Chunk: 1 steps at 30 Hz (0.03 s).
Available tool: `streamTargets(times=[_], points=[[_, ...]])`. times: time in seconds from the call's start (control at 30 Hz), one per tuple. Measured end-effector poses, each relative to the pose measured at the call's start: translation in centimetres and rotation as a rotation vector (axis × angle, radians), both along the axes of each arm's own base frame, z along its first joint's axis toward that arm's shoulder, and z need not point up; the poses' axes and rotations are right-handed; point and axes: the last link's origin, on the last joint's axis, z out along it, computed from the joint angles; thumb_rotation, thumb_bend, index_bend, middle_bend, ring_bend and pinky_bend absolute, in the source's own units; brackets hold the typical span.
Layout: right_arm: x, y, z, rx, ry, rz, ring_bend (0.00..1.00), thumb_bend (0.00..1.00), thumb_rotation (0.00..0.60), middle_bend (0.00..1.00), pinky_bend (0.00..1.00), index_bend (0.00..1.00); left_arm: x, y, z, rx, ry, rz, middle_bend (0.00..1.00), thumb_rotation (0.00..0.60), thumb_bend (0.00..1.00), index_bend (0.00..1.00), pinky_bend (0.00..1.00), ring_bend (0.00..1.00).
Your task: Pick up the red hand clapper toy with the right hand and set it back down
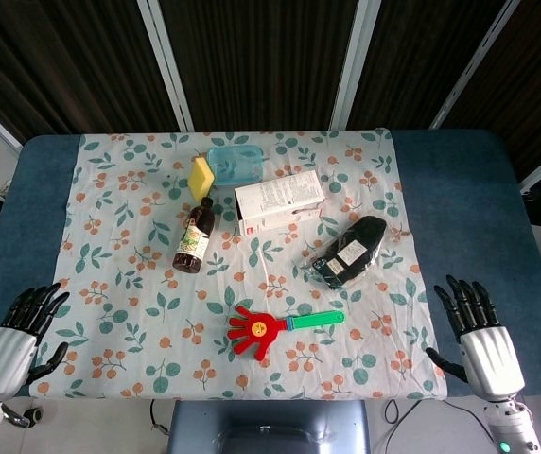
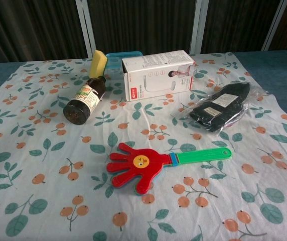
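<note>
The red hand clapper toy [image 1: 257, 331] lies flat on the floral cloth near the table's front edge, its green handle [image 1: 316, 321] pointing right. The chest view shows the same clapper [image 2: 141, 164] with a yellow smiley face on its red palm, and nothing touches it. My right hand [image 1: 479, 344] hovers off the front right corner of the table, fingers spread, holding nothing, well right of the handle. My left hand [image 1: 13, 336] stays at the front left corner, fingers apart and empty. Neither hand shows in the chest view.
Behind the clapper are a black packet in clear wrap [image 1: 350, 251], a white carton [image 1: 279, 202], a brown bottle [image 1: 194, 236], a yellow sponge [image 1: 201, 176] and a blue dish [image 1: 234, 162]. The floral cloth [image 1: 119, 274] covers the blue table [image 1: 460, 208].
</note>
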Motion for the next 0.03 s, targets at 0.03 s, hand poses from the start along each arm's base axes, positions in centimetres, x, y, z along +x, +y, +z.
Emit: streamTargets(times=[0.03], points=[[-0.12,0.03,0.04,0.006,0.005,-0.007,0.00,0.15,0.600,0.00,0.00,0.00,0.00,-0.03,-0.02,0.001,0.001,0.000,0.00,0.600,0.38,0.00,0.08,0.00]])
